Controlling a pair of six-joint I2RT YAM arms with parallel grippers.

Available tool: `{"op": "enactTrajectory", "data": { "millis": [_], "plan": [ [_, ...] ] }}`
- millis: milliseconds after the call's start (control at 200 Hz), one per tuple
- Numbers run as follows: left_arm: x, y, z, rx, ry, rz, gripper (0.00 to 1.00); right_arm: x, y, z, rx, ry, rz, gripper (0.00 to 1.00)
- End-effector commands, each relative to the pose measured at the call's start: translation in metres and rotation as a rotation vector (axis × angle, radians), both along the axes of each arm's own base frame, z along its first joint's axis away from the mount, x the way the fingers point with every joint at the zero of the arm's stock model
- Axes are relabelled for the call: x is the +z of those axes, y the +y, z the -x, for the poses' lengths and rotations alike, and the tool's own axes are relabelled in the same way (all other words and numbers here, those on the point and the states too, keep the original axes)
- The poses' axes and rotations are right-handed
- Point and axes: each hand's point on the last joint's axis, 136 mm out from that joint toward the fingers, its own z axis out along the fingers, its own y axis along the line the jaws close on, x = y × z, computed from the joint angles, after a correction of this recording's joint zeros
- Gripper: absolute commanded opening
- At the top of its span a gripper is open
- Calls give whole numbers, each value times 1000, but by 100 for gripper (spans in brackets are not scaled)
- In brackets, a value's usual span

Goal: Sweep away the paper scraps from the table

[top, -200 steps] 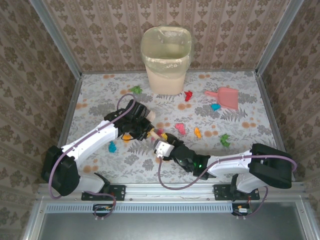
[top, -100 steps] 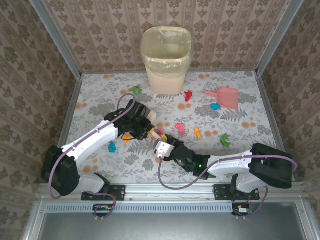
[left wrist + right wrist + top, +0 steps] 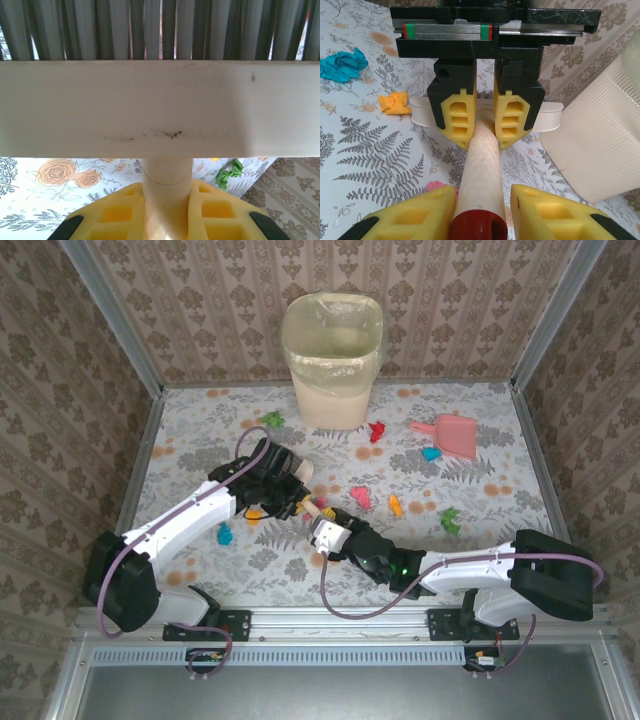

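Pink scrap [image 3: 434, 185] half behind brush handle [image 3: 481, 165]

— Where does everything sit from the bin [image 3: 333, 360]?
— It stands at the table's [image 3: 200, 440] far edge. The dustpan [image 3: 452, 434] lies right of it, slightly nearer me. Of the paper scraps [image 3: 360, 497], one lies just left of its base, one just right, the rest before it. The brush [image 3: 481, 160] is before it too, between my left gripper [image 3: 486, 131] and right gripper [image 3: 482, 200].
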Motion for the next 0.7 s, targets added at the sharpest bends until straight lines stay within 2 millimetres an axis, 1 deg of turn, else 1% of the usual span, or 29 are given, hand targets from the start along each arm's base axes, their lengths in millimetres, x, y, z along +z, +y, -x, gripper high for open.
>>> {"op": "enactTrajectory", "data": {
  "millis": [0, 130, 210, 310, 390, 410, 530, 605, 695],
  "plan": [
    [2, -2, -2, 11, 5, 22, 0, 15, 3, -4, -11, -8, -37, 34],
    [2, -2, -1, 9, 7, 23, 0, 15, 2, -4, -17, -8, -34, 28],
    [2, -2, -1, 9, 6, 24, 0, 15, 2, -5, -20, -8, -31, 23],
    [3, -3, -2, 4, 2, 28, 0, 14, 2, -6, -26, -4, -28, 13],
    [3, -3, -2, 0, -3, 26, 0, 16, 2, -6, -27, -1, -38, 3],
    [3, -3, -2, -2, -5, 27, 3, 17, 2, -6, -27, -1, -43, 0],
    [10, -5, -5, -22, -32, 26, 21, 22, -1, -6, -26, 17, -80, 0],
    [16, -5, -7, -34, -55, 20, 29, 27, -4, -6, -28, 41, -119, 0],
    [26, -6, -10, -53, -101, 20, 50, 34, -10, -9, -45, 71, -173, 0]
  ]
}}
